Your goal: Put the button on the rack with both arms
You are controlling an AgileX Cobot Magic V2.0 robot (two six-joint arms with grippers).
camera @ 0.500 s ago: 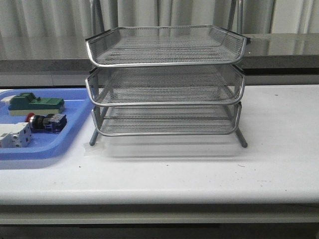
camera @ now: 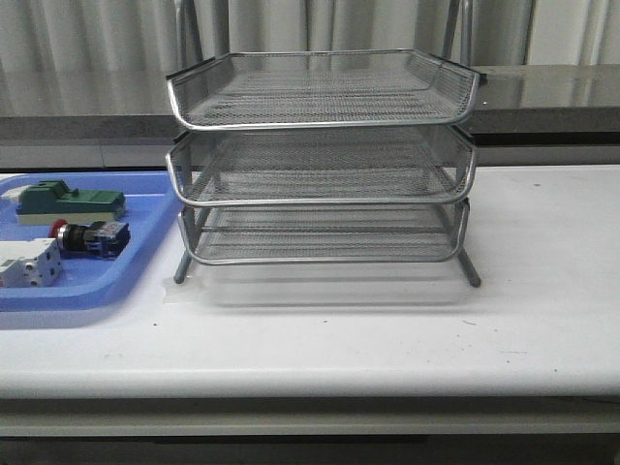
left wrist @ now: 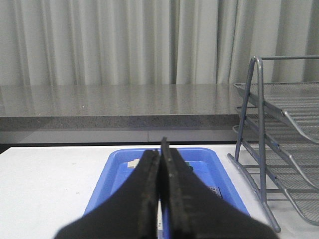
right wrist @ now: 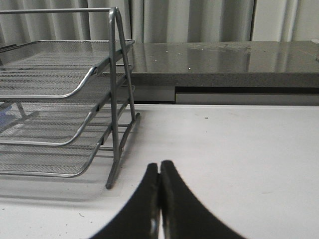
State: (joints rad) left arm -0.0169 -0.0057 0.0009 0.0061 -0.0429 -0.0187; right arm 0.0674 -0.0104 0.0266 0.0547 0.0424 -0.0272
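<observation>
On the blue tray (camera: 116,281), left of the rack (camera: 322,160), the button (camera: 89,236) lies on its side. Both the left hand (left wrist: 160,154) and right hand (right wrist: 159,172) are pressed closed, holding nothing.

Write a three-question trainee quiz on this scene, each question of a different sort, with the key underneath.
1. True or false: the button already lies on a tier of the rack.
2. Multiple choice: the button sits in the blue tray between which two parts? A) the green part and the white part; B) two white parts; C) two green parts.
3. Fill in: in the wrist views, the fingers of the left gripper and the right gripper are pressed ____, holding nothing.

Key
1. False: it lies in the blue tray, and all three tiers are empty.
2. A
3. together (shut)
</observation>
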